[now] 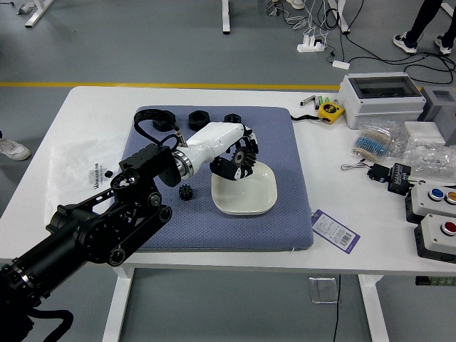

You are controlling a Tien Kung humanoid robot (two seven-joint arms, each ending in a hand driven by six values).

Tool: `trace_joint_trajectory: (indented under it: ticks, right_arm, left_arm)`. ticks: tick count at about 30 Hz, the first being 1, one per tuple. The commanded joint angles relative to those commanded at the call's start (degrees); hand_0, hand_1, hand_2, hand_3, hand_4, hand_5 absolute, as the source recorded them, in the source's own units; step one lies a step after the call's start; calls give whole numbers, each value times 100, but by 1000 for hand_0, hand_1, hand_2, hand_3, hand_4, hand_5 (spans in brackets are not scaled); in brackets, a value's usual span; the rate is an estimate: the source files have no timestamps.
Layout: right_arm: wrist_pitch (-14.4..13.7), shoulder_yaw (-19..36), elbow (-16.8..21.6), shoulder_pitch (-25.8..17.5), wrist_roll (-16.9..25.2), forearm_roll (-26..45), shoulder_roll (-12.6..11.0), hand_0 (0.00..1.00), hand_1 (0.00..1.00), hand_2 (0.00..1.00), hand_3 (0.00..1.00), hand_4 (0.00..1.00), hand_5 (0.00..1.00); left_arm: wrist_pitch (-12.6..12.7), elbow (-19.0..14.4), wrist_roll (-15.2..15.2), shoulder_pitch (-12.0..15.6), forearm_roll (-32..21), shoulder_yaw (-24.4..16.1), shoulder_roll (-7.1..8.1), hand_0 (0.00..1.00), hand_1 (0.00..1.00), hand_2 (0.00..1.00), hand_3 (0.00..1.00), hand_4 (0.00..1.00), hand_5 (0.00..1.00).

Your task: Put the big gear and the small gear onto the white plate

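Small gear (186,192) left of the white plate (246,199), still to do. My left hand (233,154) is over the plate's far edge, fingers closed round what looks like the big gear (241,157); neither placed yet.

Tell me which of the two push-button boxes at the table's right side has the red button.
The nearer box: it shows a red button, while the farther box shows blue and yellow ones.

The black big gear (240,156) is held over the rounded white plate (246,198); the black, toothed small gear (186,192) lies left.
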Motion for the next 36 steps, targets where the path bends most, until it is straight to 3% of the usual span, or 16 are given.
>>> trace_joint_trajectory:
  ticks: [2,3,8,9,18,36]
  right_arm:
    - [-1,14,3,-1,-9,-21,-2,683,657,739,600,805,720]
    - [-1,16,5,-2,-12,-30,-3,683,656,739,598,805,721]
    - [-1,39,9,-16,-25,-77,-5,683,656,739,598,805,721]
    - [-1,42,9,-17,-27,-81,-5,683,657,739,599,806,721]
    - [-4,68,11,-55,-38,-124,-2,683,657,739,598,805,723]
    - [-2,51,5,-63,-27,-76,6,684,656,739,599,806,722]
  left_arm:
    - [92,85,-31,-47,-40,101,-77,392,505,565,582,559,2]
    - [116,116,-35,-66,-49,141,-77,491,594,613,622,902,157]
    - [156,287,-39,-117,-8,248,-77,491,594,613,622,902,157]
    - [157,303,-37,-120,3,254,-77,638,680,709,736,998,357]
    - [112,534,110,-113,206,258,-77,691,715,740,754,998,372]
    - [112,507,110,-64,178,119,-77,693,716,748,760,998,361]
